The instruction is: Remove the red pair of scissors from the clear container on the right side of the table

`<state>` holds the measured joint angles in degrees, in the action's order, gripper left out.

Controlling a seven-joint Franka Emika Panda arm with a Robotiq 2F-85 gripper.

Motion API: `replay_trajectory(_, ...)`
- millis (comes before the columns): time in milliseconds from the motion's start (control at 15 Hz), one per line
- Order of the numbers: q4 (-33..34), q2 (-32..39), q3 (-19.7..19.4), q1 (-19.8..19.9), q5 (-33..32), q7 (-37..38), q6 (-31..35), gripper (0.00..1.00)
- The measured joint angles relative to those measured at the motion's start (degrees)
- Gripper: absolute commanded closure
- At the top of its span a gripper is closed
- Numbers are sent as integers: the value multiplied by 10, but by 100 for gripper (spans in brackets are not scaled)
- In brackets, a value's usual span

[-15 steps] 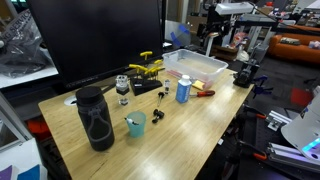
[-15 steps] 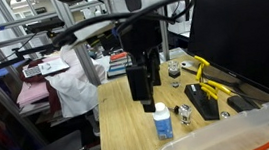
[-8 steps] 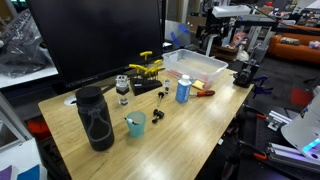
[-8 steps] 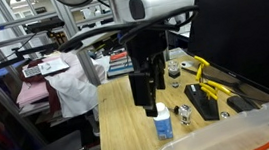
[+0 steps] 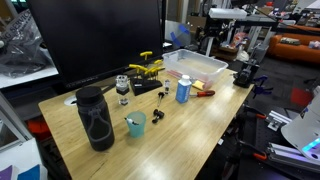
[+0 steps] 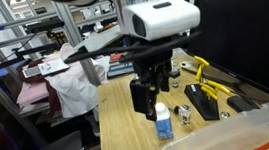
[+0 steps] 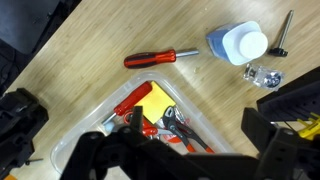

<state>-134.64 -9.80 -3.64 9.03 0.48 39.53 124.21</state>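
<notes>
The clear container (image 7: 200,122) fills the lower middle of the wrist view and stands at the table's (image 5: 190,130) far right end (image 5: 196,66). Inside it lie red-handled pliers (image 7: 172,122), a yellow card and the red pair of scissors (image 7: 149,129), whose loops are partly hidden among the other tools. My gripper (image 7: 185,160) is open, with its dark fingers (image 7: 275,140) spread wide above the container and touching nothing. In an exterior view my gripper (image 6: 149,94) hangs high above the container's edge.
A slim red-handled screwdriver (image 7: 160,58) lies on the wood just outside the container. The blue-labelled white bottle (image 7: 240,44) stands close by, with small metal parts beside it. A black bottle (image 5: 95,118), a teal cup (image 5: 135,124) and yellow T-handle hex keys (image 5: 148,66) stand further along.
The gripper has dropped a little. The objects have not moved.
</notes>
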Motion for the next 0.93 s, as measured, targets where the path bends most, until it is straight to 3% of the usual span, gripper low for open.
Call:
replay_trajectory(200, 1, 32, -19, 5, 35, 45, 27, 0)
replay_trajectory(533, 1, 77, -23, 4, 18, 146, 92, 0)
replay_trajectory(933, 3, 79, -23, 4, 16, 155, 96, 0)
